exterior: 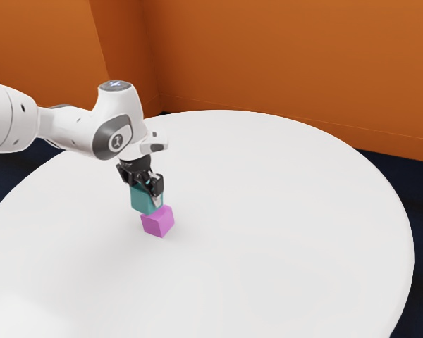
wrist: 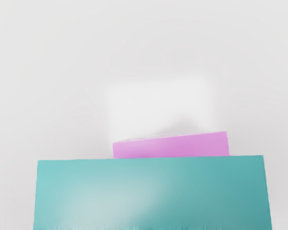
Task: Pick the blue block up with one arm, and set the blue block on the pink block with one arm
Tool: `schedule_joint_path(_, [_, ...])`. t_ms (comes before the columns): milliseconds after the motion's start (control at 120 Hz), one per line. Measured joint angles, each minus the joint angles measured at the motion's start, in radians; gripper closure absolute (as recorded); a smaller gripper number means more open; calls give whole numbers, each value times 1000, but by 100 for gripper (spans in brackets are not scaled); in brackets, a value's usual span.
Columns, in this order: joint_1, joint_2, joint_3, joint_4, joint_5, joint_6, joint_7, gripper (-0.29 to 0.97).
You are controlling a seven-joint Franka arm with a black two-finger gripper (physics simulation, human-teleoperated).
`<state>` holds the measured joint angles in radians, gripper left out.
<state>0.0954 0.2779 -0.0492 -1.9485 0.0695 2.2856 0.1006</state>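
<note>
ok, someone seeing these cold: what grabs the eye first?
The teal-blue cube, clamped in the black jaws of the white arm, hangs just over the small pink cube on the round white table, toward the exterior view's left; whether the two touch, I cannot tell. Behind it all stands the bright orange wall.
</note>
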Motion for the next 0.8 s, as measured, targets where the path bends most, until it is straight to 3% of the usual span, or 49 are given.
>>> schedule_joint_path(367, [-13, 19, 0, 3, 1, -1, 28, 38])
schedule_joint_path(567, [-23, 20, 0, 8, 4, -5, 56, 16])
schedule_joint_path(800, [-28, -17, -1, 65, 7, -58, 78, 5])
